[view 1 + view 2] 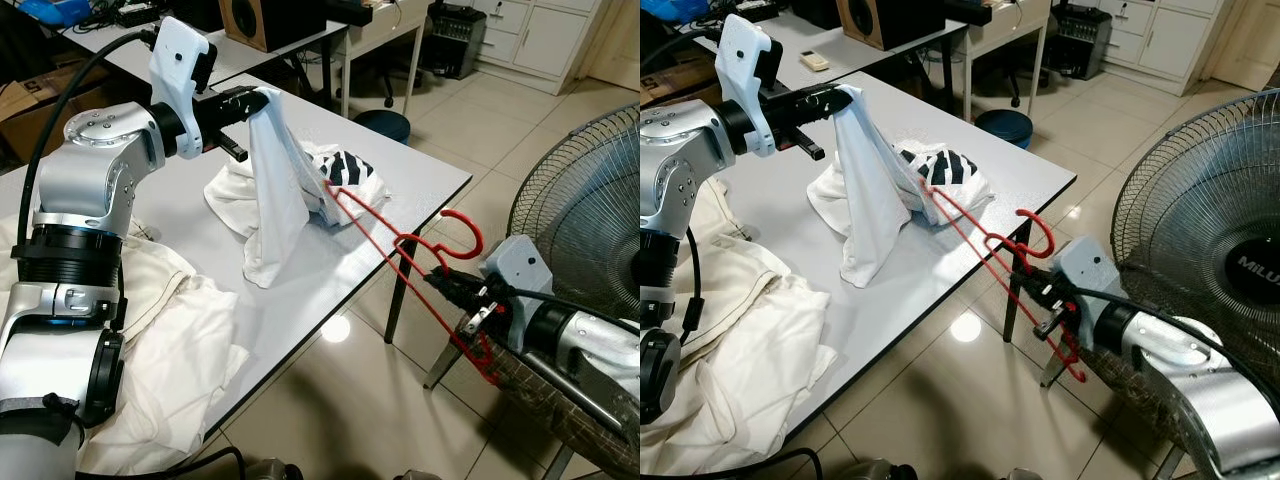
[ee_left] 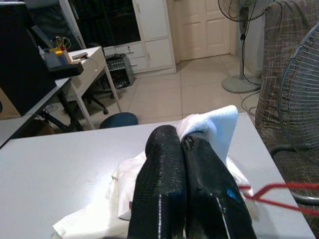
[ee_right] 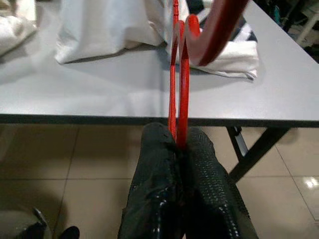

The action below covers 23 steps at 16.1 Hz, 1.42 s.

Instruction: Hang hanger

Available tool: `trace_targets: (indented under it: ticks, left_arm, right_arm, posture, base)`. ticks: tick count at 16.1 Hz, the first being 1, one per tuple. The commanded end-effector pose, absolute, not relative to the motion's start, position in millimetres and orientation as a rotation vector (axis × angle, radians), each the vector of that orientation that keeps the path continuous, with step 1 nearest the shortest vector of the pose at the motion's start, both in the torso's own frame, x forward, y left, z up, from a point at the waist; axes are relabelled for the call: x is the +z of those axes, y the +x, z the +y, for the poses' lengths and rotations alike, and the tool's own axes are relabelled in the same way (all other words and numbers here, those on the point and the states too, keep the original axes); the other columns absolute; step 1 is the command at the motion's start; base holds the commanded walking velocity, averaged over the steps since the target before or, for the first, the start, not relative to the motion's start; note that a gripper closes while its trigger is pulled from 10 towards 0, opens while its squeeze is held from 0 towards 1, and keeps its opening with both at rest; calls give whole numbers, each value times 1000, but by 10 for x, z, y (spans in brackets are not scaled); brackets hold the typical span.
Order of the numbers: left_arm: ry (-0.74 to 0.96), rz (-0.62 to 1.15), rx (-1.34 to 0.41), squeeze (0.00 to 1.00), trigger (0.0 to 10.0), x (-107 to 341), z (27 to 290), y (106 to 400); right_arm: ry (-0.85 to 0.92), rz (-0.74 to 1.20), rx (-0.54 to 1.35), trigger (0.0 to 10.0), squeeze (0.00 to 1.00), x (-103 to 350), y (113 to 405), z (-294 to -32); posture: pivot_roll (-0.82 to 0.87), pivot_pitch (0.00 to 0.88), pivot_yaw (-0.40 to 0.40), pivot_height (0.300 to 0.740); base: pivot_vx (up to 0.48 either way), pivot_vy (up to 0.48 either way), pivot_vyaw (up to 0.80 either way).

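Note:
A white T-shirt (image 1: 272,190) with a black-striped print is partly lifted off the grey table (image 1: 420,175). My left gripper (image 1: 258,98) is shut on its top edge, and the pinched white cloth (image 2: 214,124) bulges past the fingertips. A red wire hanger (image 1: 415,270) reaches from the shirt's lower part out past the table's edge. My right gripper (image 1: 445,283) is shut on the hanger near its hook (image 1: 1035,232), beside the table corner. In the right wrist view the red wires (image 3: 178,74) run between the black fingers (image 3: 199,179) toward the shirt.
More white clothes (image 1: 170,340) lie heaped on the table's near left end. A large floor fan (image 1: 1210,220) stands at the right behind my right arm. A blue stool (image 1: 383,124), desks and white cabinets (image 1: 520,35) sit beyond the table on the tiled floor.

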<state>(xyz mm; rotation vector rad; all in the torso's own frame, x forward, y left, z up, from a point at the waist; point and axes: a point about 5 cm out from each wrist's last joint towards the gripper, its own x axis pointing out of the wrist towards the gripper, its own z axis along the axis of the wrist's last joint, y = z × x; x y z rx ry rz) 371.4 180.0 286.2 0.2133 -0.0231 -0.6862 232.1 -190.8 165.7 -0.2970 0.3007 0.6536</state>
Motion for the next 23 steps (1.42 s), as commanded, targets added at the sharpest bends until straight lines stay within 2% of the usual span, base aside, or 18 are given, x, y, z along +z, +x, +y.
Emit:
trace_targets:
  ticks: [1, 15, 17, 18, 20, 23]
  left_arm:
    - [221, -22, -696, 0, 0, 2869, 1791, 3694]
    - [221, -29, -811, 0, 0, 2862, 1639, 3613]
    - [268, -17, -884, 0, 0, 2850, 1608, 3543]
    - [306, -8, -1013, 0, 0, 2819, 1509, 3419]
    - [338, 13, -1135, 0, 0, 2764, 1401, 3275]
    - [353, 38, -1182, 0, 0, 2729, 1340, 3191]
  right_arm:
    - [-313, 284, 643, 10000, 0, 1726, 2343, -1938]
    - [-315, 326, 708, 10000, 0, 1651, 2408, -1953]
    - [-293, 329, 707, 10000, 0, 1672, 2408, -1961]
    - [-257, 352, 708, 10000, 0, 1661, 2392, -1955]
    - [-243, 385, 690, 10000, 0, 1607, 2397, -1968]
    - [-219, 402, 670, 10000, 0, 1576, 2423, -1955]
  posture:
    - [-176, 24, 89, 740]
    - [-174, 21, 76, 740]
    - [-176, 15, 67, 740]
    - [-177, 9, 60, 740]
    - [-177, 4, 53, 740]
    - [-175, 0, 41, 740]
  base:
    - [0, 0, 0]
    - [0, 0, 0]
    - [0, 0, 0]
    - [0, 0, 0]
    - [0, 0, 0]
    - [0, 0, 0]
